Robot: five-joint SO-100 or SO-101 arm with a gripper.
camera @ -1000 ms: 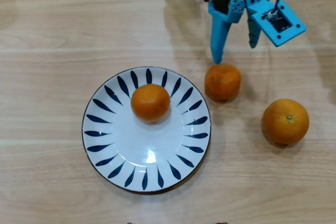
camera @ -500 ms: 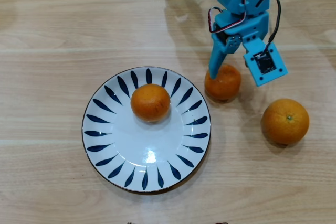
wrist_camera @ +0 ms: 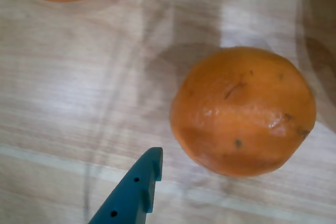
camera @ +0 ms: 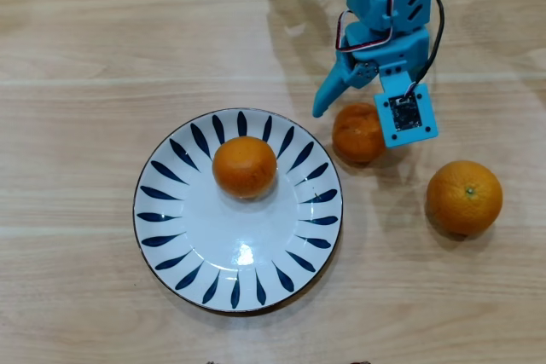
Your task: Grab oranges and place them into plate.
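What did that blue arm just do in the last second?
The blue end effector came down from above the small orange beside the blue-patterned white plate and now straddles it, open. The oranges and the plate stayed put.

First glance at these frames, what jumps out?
The blue two-finger gripper poised open over a small dimpled orange on the wooden table, just right of the plate in the overhead view. Next, the round white plate with dark blue leaf strokes, holding one orange. A larger, lighter orange sits apart, far right.
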